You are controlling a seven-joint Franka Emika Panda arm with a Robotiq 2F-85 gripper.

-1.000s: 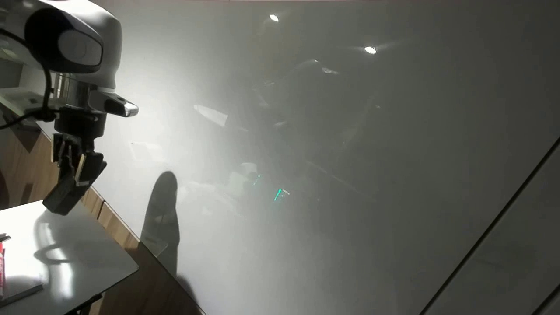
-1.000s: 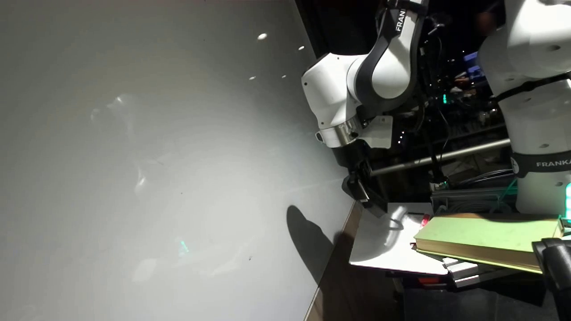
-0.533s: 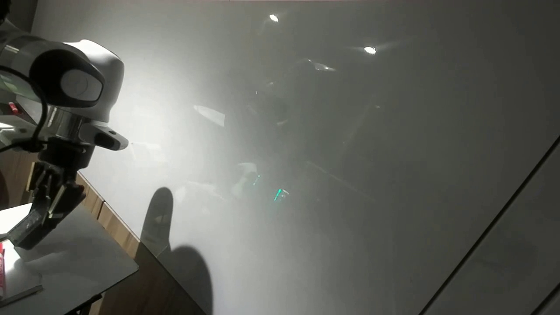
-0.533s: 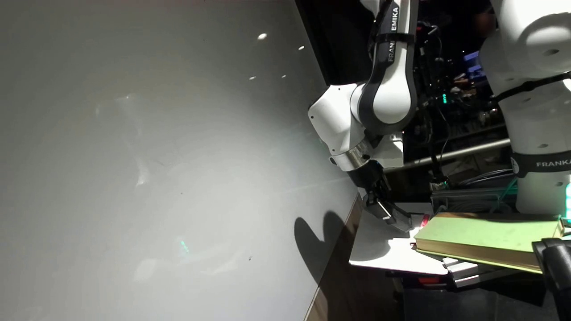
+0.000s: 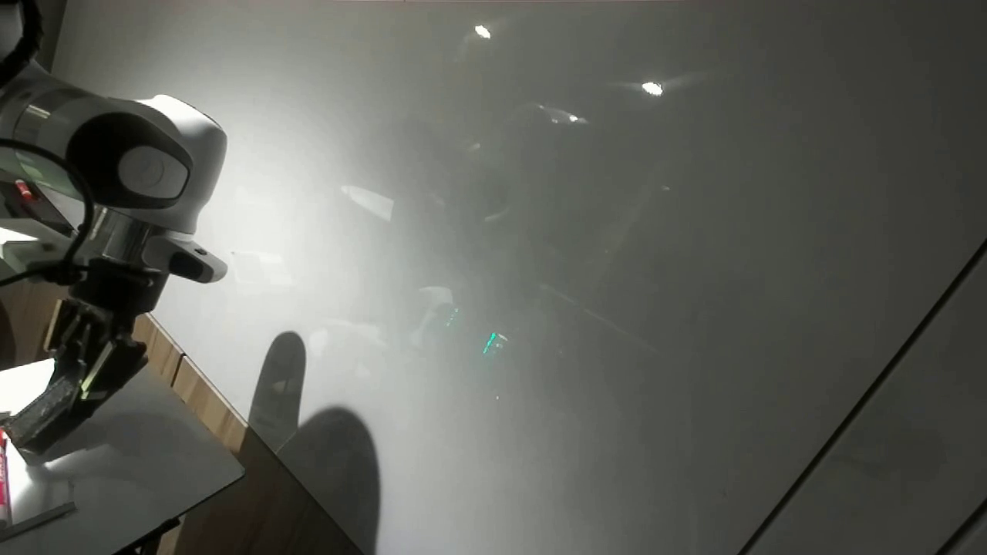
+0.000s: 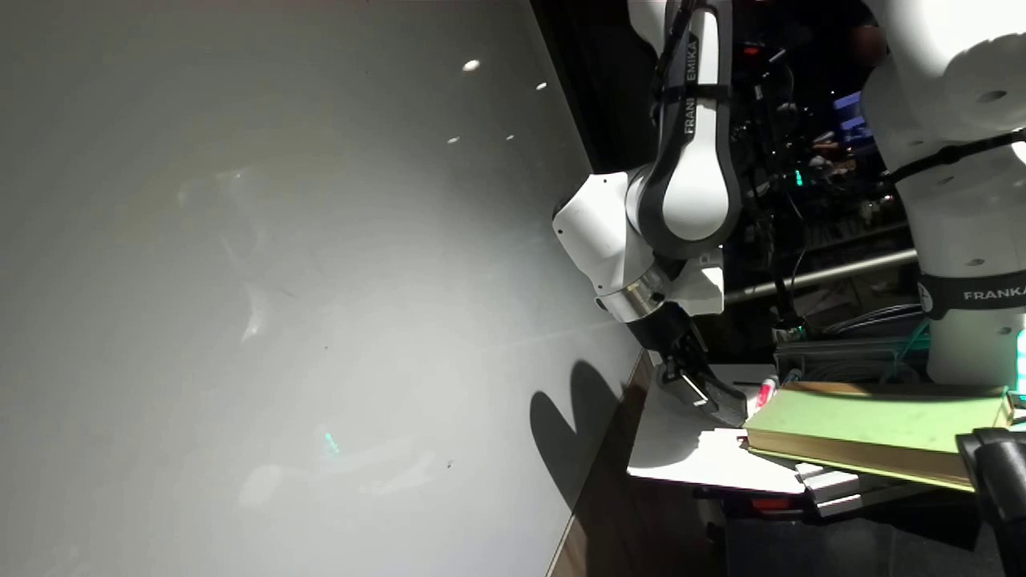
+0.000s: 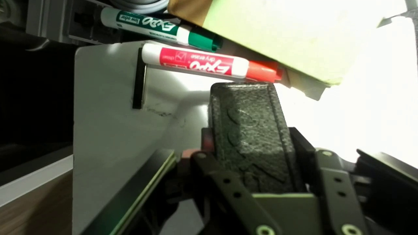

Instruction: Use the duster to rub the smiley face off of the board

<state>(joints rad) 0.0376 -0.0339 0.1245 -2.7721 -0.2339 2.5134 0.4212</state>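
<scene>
The duster, a dark grey block, is pinched between both fingers of my gripper in the wrist view. It juts out beyond the fingertips, over the small white tabletop. In both exterior views the gripper points down at a slant, and the duster hangs low at the tabletop; whether it touches the surface I cannot tell. The board fills most of both exterior views, glossy with bright reflections, and the duster is apart from it. The smiley face cannot be made out in any view.
On the white tabletop a red marker lies just beyond the duster's tip, with a green marker behind it. A thick green book sits beside them. The tabletop's edge lies close to the board's lower edge.
The arm has come down and moved away from the board, carrying the duster lower over the tabletop. Most of that motion was in the earlier half second. The grip looks the same.
</scene>
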